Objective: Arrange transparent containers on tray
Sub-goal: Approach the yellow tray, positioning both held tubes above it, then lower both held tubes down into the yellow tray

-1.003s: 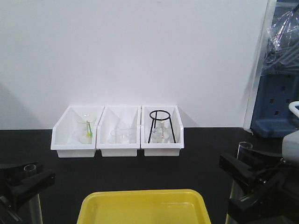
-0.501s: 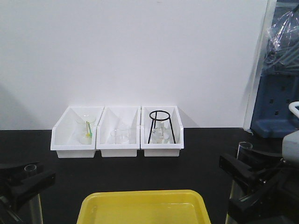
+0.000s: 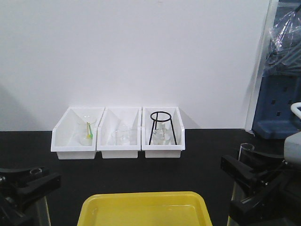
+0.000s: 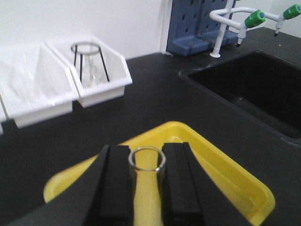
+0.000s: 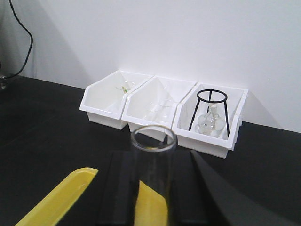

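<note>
The yellow tray lies at the near middle of the black bench, between my two arms. At the lower left of the front view, my left gripper is shut on the shorter clear test tube, which stands upright. In the left wrist view this tube sits between the jaws of the left gripper, over the tray's near edge. My right gripper is shut on the taller tube, also upright. The right wrist view shows that tube beside the tray's corner.
Three white bins line the back wall, holding beakers and a flask under a black ring stand. A black sink with a green-handled tap lies right of the tray. A blue pegboard stands far right.
My left gripper with its tube has shifted a little right, toward the tray, and slightly lower in the front view. The right gripper and its tube have not moved.
</note>
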